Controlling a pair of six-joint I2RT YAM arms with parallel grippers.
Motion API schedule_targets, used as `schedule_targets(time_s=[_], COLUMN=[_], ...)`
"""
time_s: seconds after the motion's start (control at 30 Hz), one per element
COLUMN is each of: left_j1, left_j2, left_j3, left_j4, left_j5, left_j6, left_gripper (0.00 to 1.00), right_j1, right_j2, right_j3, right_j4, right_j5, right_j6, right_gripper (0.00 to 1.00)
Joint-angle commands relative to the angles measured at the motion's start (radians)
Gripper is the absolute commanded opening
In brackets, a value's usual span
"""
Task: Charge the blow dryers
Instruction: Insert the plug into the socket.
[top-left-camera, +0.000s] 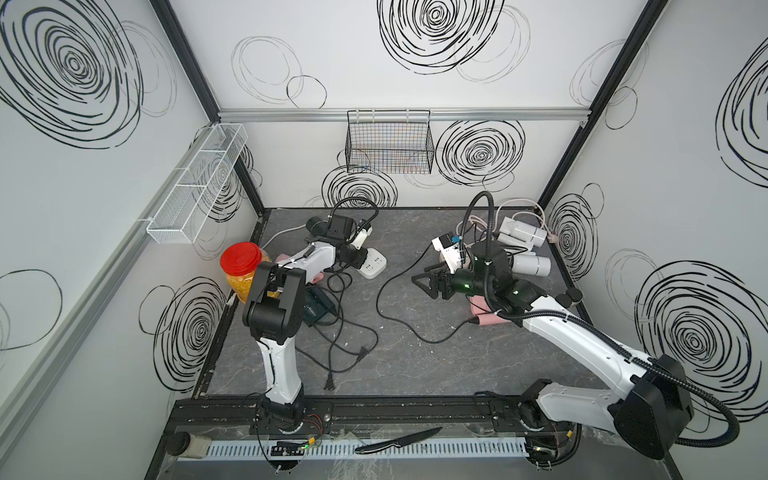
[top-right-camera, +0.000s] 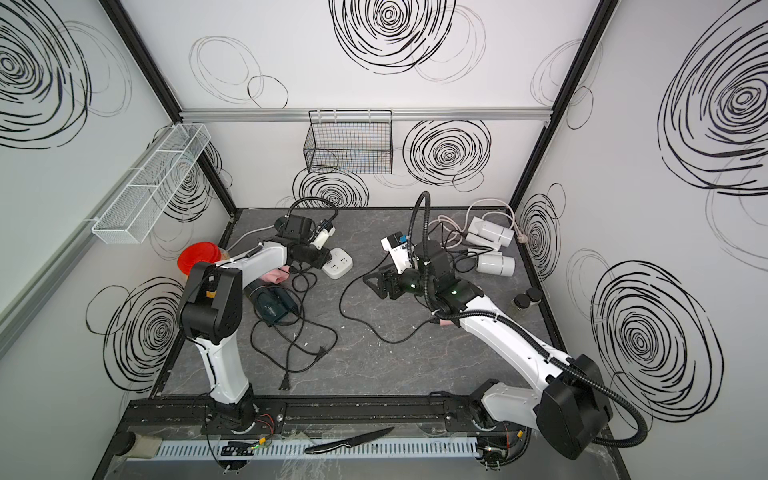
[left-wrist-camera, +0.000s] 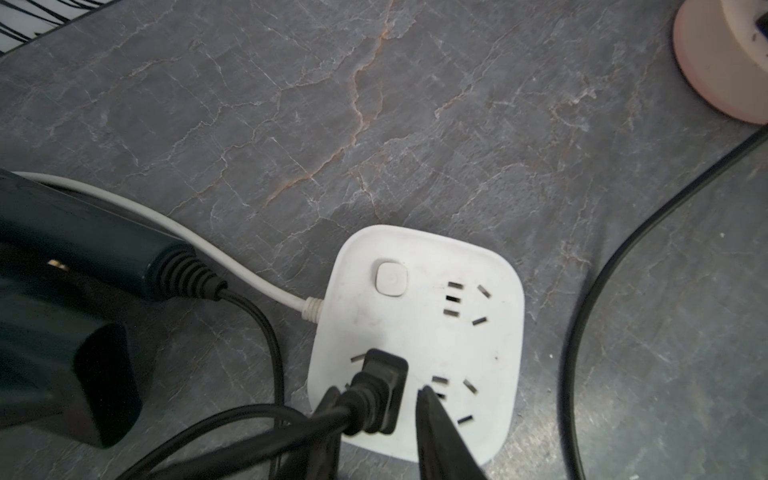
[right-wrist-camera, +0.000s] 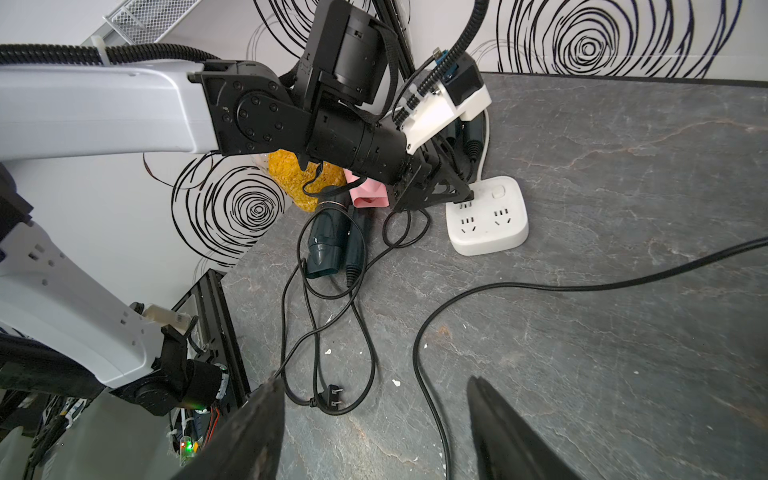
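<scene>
Left claw is down at the white power strip, its fingers set narrowly either side of a black plug seated in one socket. A sliver of white shows between the plug and one finger, so the claw reads as slightly spread, not pinching. The other two socket groups are bare. One dark teal dryer lies just beside the strip; its cord heads toward the plug, though I cannot trace it the whole way. A second dark teal dryer lies below the left arm's elbow with a pink dryer next to it, both in a tangle of black cord. A loose plug lies near the front of the surface, and a second loose plug lies a little further in. Two white dryers sit at the far right corner, and a second pink dryer is partly hidden under the right arm. Right claw hovers spread wide and empty above a long black cord. Judgement: one dryer is plugged in and the task is in its early part. The next move calls for lifting the left claw straight off without snagging the cord, then taking a loose plug by its body with the prongs lined up to the slots. The strip looks light and may slide when pushed.
</scene>
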Motion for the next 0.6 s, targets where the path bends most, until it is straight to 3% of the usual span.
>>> schedule_targets(time_s=[0.0,0.27,0.57], left_j1=[0.003,-0.010,-0.033], left_j2=[-0.033,0.005,0.047], left_j3=[0.006,0.047,0.099], left_j4=[-0.016,-0.041,-0.105], left_j5=[0.004,0.003,-0.040], left_j6=[0.019,0.020,0.058], left_gripper=[0.30,0.17,0.13], right_j1=[0.004,0.004,0.004], right_j2=[-0.013,-0.020,-0.024], right_j3=[-0.020,-0.020,-0.020], right_j4=[-0.013,-0.025,-0.035], right_j5=[0.001,0.012,0.013], right_j6=[-0.005,-0.006,-0.008], right_gripper=[0.72,0.72,0.72])
